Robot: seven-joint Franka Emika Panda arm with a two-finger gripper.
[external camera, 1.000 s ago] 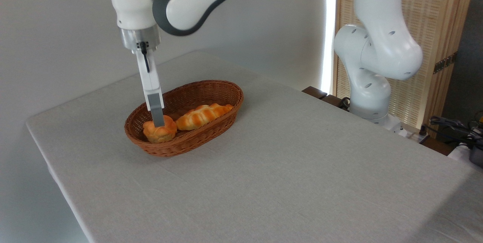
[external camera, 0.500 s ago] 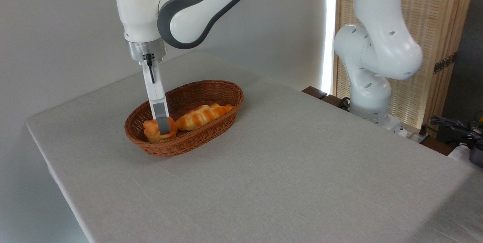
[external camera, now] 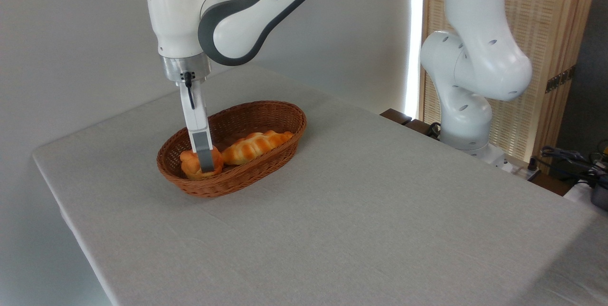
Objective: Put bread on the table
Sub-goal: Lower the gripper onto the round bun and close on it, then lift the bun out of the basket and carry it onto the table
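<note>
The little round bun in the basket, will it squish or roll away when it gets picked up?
The bun looks puffy, so it may squish a little. It's round, so it could roll if dropped. The end effector already reaches down over it inside the basket.

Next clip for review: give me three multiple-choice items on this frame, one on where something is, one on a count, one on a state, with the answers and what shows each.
1. Where is the small round bread?
A. on the grey cloth of the table
B. in the wicker basket, at its left end
C. lifted clear above the basket

2. How many pieces of bread are in the basket?
A. one
B. two
C. three

3. How does the gripper stand?
A. lowered onto the round bread
B. raised high above the table
C. resting on the long braided loaf

Answers: 1 B, it sits inside the rim. 2 B, the round bread and the long braided loaf. 3 A, the visible finger overlaps that bread; whether it is shut cannot be told.
</note>
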